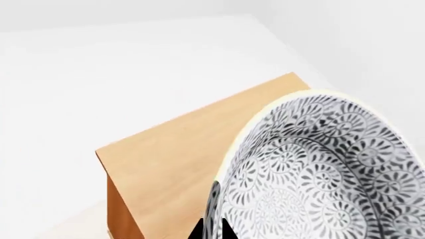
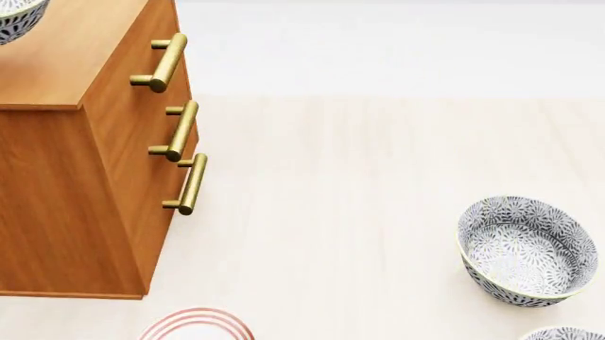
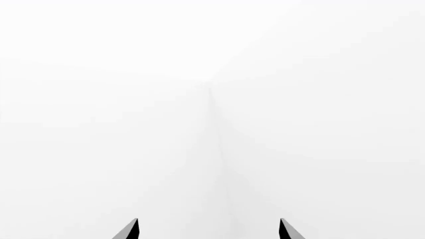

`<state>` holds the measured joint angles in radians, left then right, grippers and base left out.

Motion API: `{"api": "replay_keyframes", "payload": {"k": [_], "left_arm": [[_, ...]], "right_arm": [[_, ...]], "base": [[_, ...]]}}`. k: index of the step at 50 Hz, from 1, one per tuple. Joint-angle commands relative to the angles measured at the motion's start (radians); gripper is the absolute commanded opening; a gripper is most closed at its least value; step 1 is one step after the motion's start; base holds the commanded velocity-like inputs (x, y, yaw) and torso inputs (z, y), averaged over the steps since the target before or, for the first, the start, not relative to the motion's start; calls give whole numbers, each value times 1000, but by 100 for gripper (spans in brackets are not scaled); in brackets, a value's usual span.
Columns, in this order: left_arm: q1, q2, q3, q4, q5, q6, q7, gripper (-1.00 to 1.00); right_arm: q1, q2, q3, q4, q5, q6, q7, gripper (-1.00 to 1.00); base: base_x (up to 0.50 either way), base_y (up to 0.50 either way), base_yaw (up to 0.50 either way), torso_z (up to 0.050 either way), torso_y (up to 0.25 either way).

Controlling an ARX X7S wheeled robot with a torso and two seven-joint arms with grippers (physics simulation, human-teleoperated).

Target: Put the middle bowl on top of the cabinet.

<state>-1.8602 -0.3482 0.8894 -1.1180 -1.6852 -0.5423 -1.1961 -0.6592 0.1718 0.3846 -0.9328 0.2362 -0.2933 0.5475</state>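
The middle bowl (image 1: pixel 325 169), deep and white with a dense grey-black flower pattern, fills the near side of the left wrist view. My left gripper (image 1: pixel 212 227) is shut on its rim, one black fingertip on each side of the wall. Beneath it lies the flat top of the orange-brown cabinet (image 1: pixel 186 149). In the head view the bowl (image 2: pixel 14 18) shows only at the upper left corner, over the cabinet (image 2: pixel 85 142) top; whether it touches the wood I cannot tell. My right gripper (image 3: pixel 209 230) is open, facing a blank white wall.
The cabinet's front carries three brass bar handles (image 2: pixel 180 131). A look-alike bowl (image 2: pixel 525 251) stands on the pale floor at the right, with another bowl's rim (image 2: pixel 564 333) at the lower right edge. A white plate with red rings (image 2: pixel 197 324) lies near the cabinet's foot.
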Motion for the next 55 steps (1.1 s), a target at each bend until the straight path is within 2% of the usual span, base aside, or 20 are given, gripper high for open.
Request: {"api": "replay_keyframes", "payload": {"k": [1,25,26,33,43,55], "left_arm": [[0,69,4,-167,75,38,114,-100],[32,64,10,-188,76,44,150,-100],[29,63,14,-188,80,45,157,100],[22,45,21,-147,90,56,120,100],[52,-86,22,227,121,102,-49,100],[101,-254,-31,689,94,123,-234,100]], "right_arm": [[-5,-19,34,30,-10,-30,-23,100],[-6,-17,18,24,-28,-30,-13,100],[-7,-17,18,23,-28,-30,-13,100],[-12,-14,20,24,-25,-35,-11,100],[-17,-10,24,29,-20,-44,-11,100],[-34,-9,32,28,-12,-60,-11,100]], "base": [[0,0,0,0,0],[0,0,0,0,0],[0,0,0,0,0],[0,0,0,0,0],[0,0,0,0,0],[0,0,0,0,0]]}}
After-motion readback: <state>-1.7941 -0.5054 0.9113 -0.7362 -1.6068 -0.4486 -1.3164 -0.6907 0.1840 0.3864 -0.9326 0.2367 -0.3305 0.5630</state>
